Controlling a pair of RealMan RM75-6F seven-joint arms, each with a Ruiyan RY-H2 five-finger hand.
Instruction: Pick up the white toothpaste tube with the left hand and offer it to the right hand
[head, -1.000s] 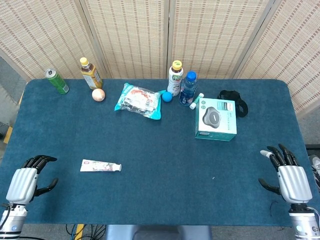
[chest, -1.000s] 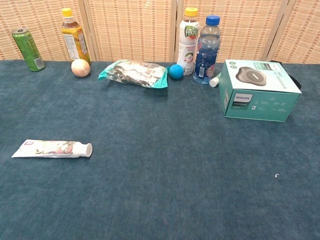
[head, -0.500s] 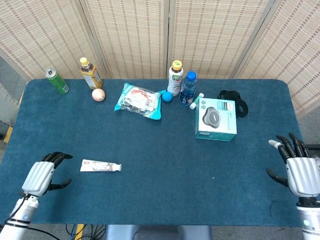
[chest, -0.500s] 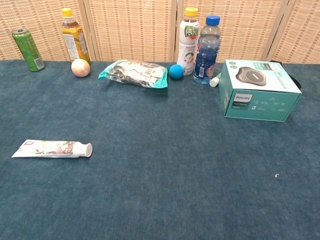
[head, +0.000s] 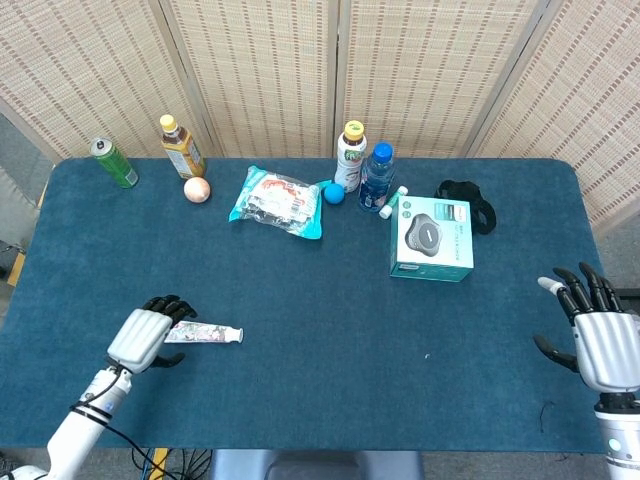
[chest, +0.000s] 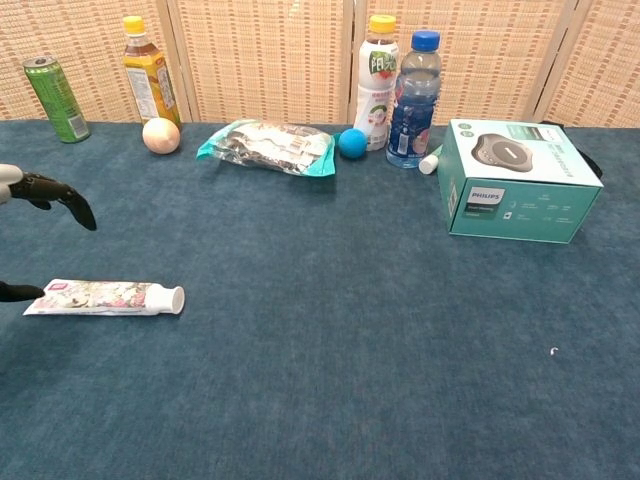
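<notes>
Toothpaste tube (head: 205, 333) lay flat on the table's (head: 330, 290) left side; your left hand (head: 145, 335) hovered over its tail, fingers apart, empty. Your right hand (head: 600, 335) stayed spread.

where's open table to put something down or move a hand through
Bare cloth spans the middle, from the toothpaste tube and left hand across to the right hand, below the teal box. The back edge is crowded: green can, bottles, snack packet, blue ball.
</notes>
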